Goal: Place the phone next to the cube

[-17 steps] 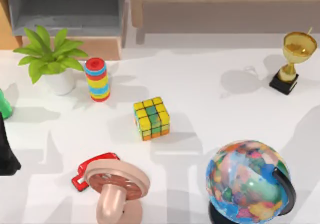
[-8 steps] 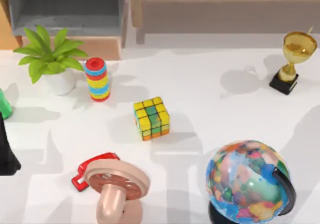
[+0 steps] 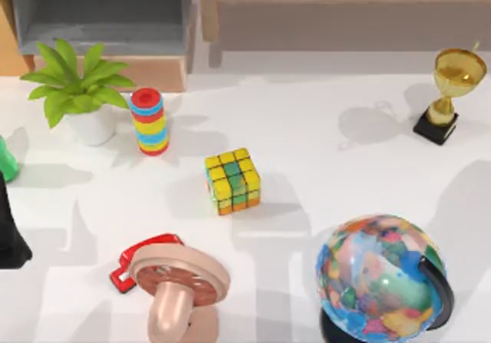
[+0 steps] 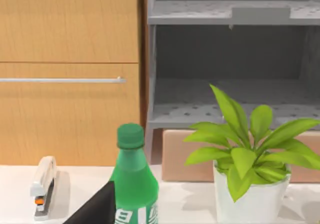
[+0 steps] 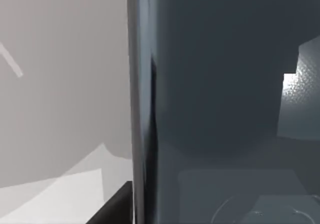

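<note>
While the cube (image 3: 232, 179) sits near the middle of the table (image 3: 322, 143), the right wrist view looks close onto a dark glossy slab with a thin pale edge, probably the phone (image 5: 225, 103), its long axis running up that picture. Whether either gripper is open or closed, I cannot tell. Judging by that view, the right arm is nearer the phone

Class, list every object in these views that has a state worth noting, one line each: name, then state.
cube: scrambled, resting flat on the table, nothing touching it.
phone: close to the right wrist camera, glossy face and thin edge showing.
bottle: upright, cap on.
ring stack: upright, rings stacked.
trophy: upright on its base.
globe: standing on its stand.
plant: upright in its pot.
</note>
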You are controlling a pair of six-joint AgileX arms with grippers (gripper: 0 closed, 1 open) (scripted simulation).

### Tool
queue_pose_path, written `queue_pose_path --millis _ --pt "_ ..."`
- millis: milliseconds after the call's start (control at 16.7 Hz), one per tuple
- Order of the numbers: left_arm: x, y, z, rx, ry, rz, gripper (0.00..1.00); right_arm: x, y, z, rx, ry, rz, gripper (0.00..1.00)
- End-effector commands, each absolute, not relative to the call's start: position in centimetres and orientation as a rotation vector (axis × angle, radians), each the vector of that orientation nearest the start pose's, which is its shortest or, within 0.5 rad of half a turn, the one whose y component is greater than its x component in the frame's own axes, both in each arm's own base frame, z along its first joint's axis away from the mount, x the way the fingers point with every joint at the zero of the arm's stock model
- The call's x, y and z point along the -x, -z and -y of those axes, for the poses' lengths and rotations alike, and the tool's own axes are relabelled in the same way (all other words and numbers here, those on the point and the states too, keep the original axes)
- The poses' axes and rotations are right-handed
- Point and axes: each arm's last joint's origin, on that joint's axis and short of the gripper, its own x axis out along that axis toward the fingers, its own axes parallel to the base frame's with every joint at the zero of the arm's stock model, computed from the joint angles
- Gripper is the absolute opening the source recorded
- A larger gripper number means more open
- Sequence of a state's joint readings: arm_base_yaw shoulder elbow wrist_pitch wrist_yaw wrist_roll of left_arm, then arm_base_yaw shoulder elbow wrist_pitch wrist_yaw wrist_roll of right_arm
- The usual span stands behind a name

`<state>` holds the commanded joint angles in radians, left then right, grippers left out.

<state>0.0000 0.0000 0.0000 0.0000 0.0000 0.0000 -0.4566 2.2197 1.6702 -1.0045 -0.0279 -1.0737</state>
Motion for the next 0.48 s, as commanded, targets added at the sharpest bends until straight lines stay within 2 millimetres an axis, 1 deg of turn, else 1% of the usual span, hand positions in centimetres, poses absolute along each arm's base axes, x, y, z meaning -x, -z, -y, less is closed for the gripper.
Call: queue_pose_path --millis 240,360,480 --pt "-10.6 -16.0 0.1 0.0 0.0 0.0 1.0 -38.6 -13.2 18.4 0.477 -0.499 -1.484 0.0" --pt "-10.6 -16.0 0.1 0.0 0.0 0.0 1.0 -39.1 -14.7 17.9 0.494 -0.47 -1.452 0.0" --pt "-10.6 -16.0 0.1 0.0 0.0 0.0 1.0 -39.9 -17.0 16.7 0.512 -0.428 -1.401 0.0"
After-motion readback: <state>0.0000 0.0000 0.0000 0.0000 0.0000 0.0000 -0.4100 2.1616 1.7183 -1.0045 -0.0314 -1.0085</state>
